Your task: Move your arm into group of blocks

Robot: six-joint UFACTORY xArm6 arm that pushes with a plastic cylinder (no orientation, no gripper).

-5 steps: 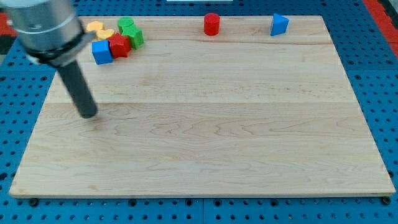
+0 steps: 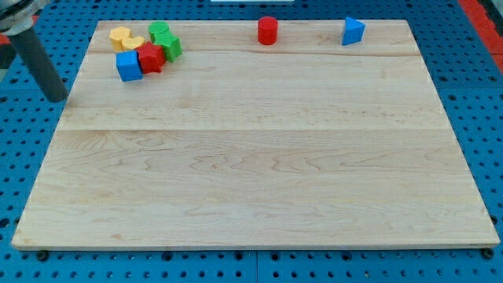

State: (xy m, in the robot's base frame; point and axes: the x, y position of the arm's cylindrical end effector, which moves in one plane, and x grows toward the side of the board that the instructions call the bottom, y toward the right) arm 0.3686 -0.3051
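The robot's bare rod holds nothing, and its tip (image 2: 58,98) sits off the wooden board's (image 2: 259,157) left edge, left of the far-left cluster where a blue cube (image 2: 128,66), red block (image 2: 151,58), green block (image 2: 165,41) and yellow block (image 2: 125,37) crowd together.

My wooden desk (image 2: 259,157) carries a far-left cluster: yellow block (image 2: 124,37), green block (image 2: 164,40), red block (image 2: 151,58) and blue cube (image 2: 129,66). A red cylinder (image 2: 268,30) and blue block (image 2: 353,31) sit apart along the far edge.
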